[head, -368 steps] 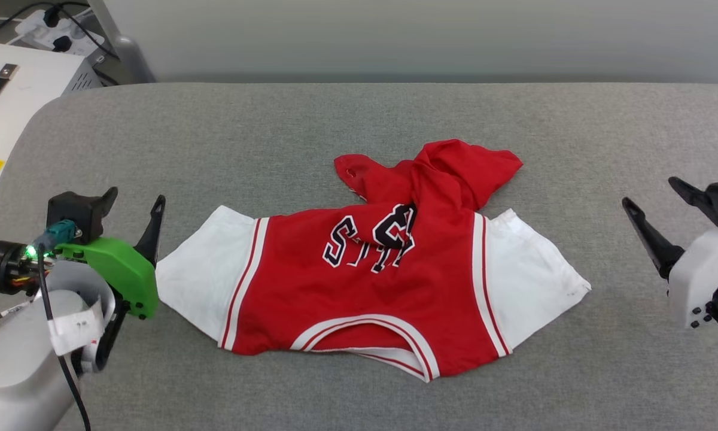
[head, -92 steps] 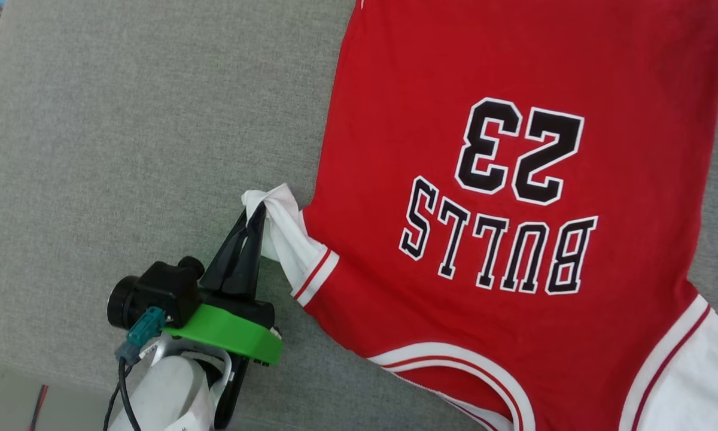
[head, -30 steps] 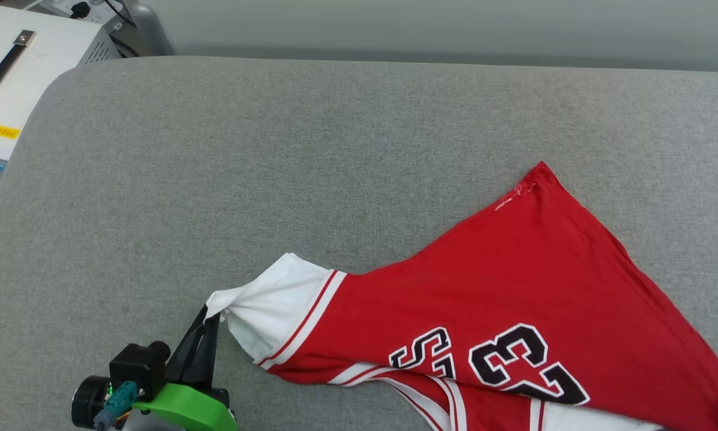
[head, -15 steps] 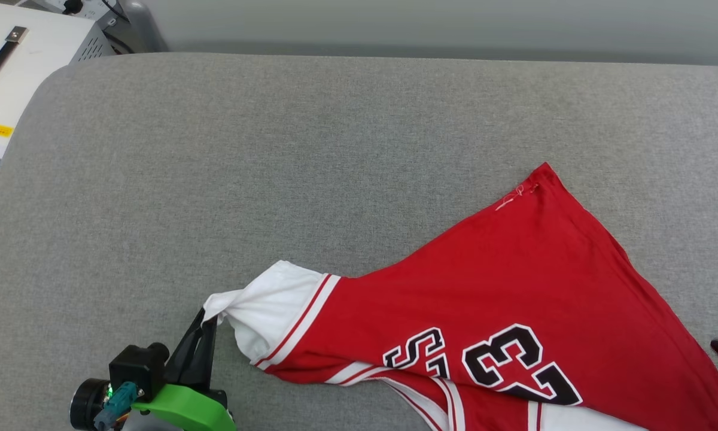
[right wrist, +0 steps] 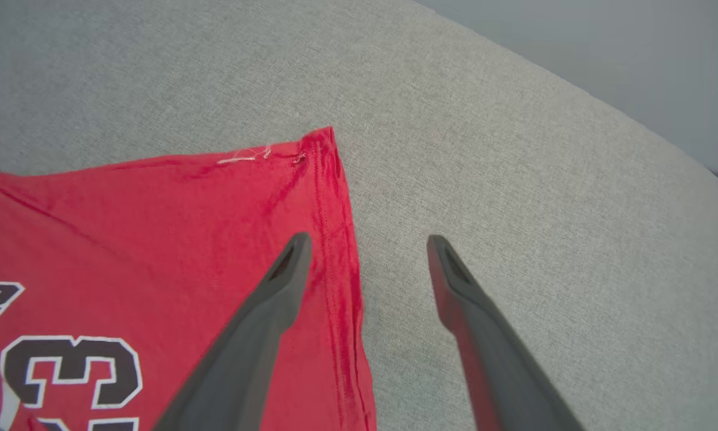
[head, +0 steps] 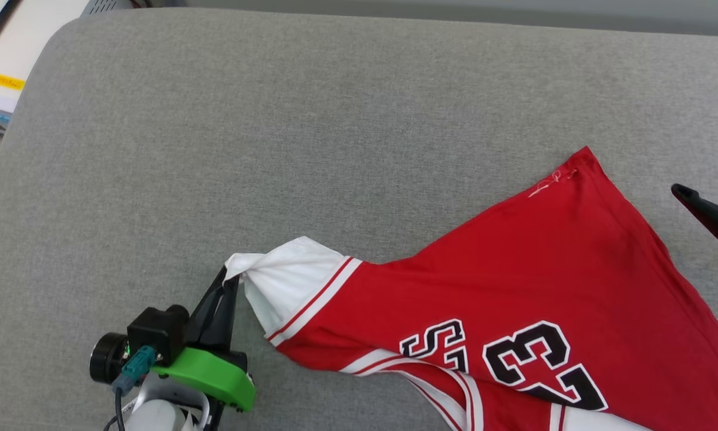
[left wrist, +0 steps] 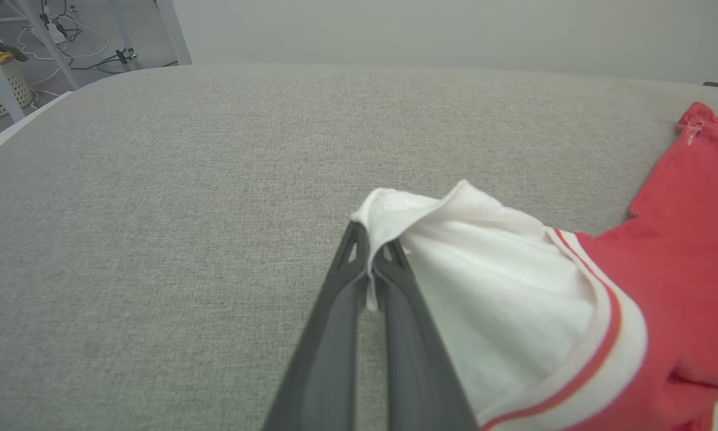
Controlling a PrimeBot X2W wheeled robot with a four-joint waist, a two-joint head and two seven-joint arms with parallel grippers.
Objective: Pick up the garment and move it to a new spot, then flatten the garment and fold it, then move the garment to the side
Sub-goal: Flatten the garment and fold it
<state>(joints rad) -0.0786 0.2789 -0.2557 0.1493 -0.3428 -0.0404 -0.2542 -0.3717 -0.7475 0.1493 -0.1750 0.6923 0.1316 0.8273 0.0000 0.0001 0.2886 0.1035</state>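
Bright even light, faint shadows; wrist views softer, wide-angle bend.

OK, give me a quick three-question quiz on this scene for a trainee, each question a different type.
1. True or false: the left pincer is shut on the white sleeve of the garment.
2. Pick one. The right pincer is: A) shut on the red hem; B) open, holding nothing; C) shut on the collar.
3. Short answer: what number is printed in black on the garment?

Key: 1 true. 2 B. 3 23.
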